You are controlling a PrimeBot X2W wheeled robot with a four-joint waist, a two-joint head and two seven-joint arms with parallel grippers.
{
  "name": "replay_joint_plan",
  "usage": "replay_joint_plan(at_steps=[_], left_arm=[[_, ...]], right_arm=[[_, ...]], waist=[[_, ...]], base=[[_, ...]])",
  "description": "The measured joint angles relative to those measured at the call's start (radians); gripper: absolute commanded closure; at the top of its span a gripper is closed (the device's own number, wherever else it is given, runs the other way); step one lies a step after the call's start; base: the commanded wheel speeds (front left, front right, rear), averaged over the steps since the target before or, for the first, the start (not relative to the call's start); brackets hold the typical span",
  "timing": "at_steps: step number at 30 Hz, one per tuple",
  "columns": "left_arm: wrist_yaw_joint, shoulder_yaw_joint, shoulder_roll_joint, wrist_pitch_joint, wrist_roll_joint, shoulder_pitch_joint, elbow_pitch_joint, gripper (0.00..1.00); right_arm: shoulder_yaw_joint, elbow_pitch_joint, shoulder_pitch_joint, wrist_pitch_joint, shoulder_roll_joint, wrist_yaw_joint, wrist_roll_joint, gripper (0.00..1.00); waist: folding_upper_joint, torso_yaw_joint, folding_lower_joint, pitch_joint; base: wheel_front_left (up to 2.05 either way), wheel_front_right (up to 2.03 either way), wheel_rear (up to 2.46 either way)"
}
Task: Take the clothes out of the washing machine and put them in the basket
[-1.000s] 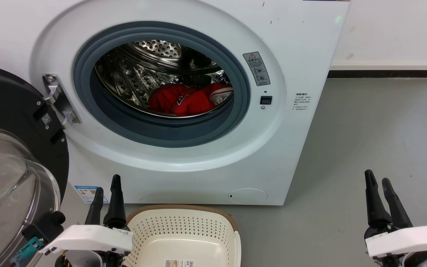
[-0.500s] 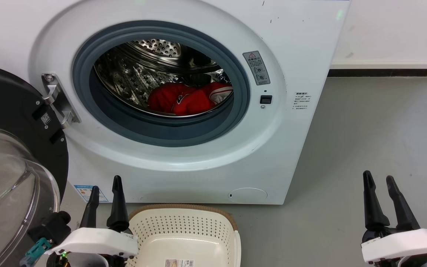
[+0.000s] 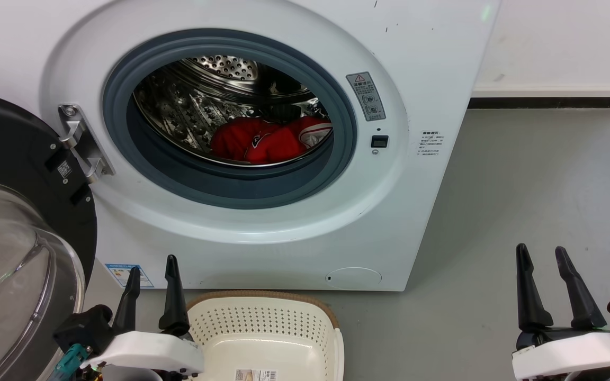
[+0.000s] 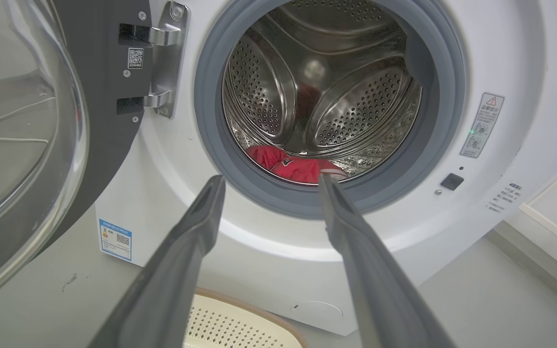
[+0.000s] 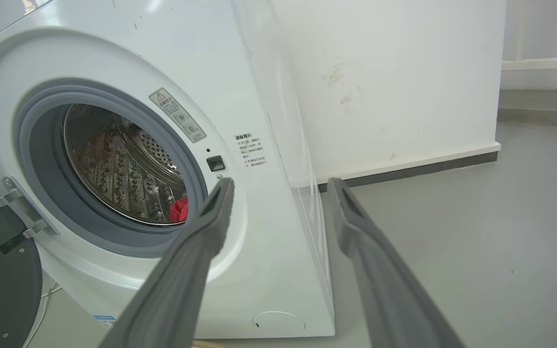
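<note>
The left claw (image 3: 153, 266) is apart, holding nothing, just beside the basket (image 3: 284, 323); the right claw (image 3: 540, 250) is apart, empty; clothes (image 3: 268, 142) lie inside the washer (image 3: 432, 79).

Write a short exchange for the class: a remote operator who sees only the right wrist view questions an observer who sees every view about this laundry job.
Operator: Past my open right gripper I see just a scrap of red in the drum. How much is in there?
Observer: The clothes lie as one red heap with white trim at the drum's bottom, right of its middle in the head view.
Operator: Where would I drop them?
Observer: The basket stands on the floor before the washing machine, below its opening. The part that shows holds no clothes.
</note>
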Motion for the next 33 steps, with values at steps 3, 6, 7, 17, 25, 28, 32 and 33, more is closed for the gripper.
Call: replay_joint_plan(at_steps=[3,6,7,17,25,28,32,33], left_arm=[[0.001,-0.001,0.0,-0.007,0.028,0.001,0.0,0.0],[0.004,-0.002,0.0,-0.015,0.052,0.005,0.0,0.0],[0.005,-0.003,0.0,-0.016,0.06,0.007,0.0,0.0],[0.008,-0.008,0.0,-0.041,0.151,0.016,0.0,0.0],[0.006,-0.007,0.001,-0.058,0.21,0.02,0.002,0.0],[0.006,-0.007,0.001,-0.063,0.229,0.022,0.002,0.0],[0.006,-0.008,0.001,-0.07,0.256,0.026,0.002,0.0],[0.006,-0.009,0.001,-0.073,0.263,0.027,0.002,0.0]], right_arm=[[0.001,-0.008,0.001,-0.007,0.0,0.0,-0.027,0.0],[0.002,-0.016,0.005,-0.014,0.0,0.0,-0.06,0.0],[0.002,-0.018,0.007,-0.016,0.0,0.0,-0.068,0.0],[0.004,-0.038,0.021,-0.041,0.0,0.0,-0.162,0.0],[0.005,-0.045,0.031,-0.056,0.0,0.0,-0.22,0.0],[0.004,-0.047,0.037,-0.064,0.0,0.0,-0.241,0.0],[0.005,-0.05,0.042,-0.073,0.0,0.0,-0.266,0.0],[0.005,-0.052,0.043,-0.073,0.0,0.0,-0.272,0.0]], waist=[[0.0,0.0,0.0,0.0],[0.0,0.0,0.0,0.0],[0.0,0.0,0.0,0.0],[0.0,-0.001,0.0,0.001],[0.0,-0.001,0.0,0.0],[0.0,-0.001,0.0,0.001],[0.0,-0.001,0.0,0.0],[0.0,-0.002,-0.0001,0.0]], base=[[0.0,0.0,0.0],[0.0,0.0,0.0],[0.0,0.0,0.0],[0.0,0.0,0.0],[0.0,0.0,0.0],[0.0,0.0,0.0],[0.0,0.0,0.0],[0.0,0.0,0.0]])
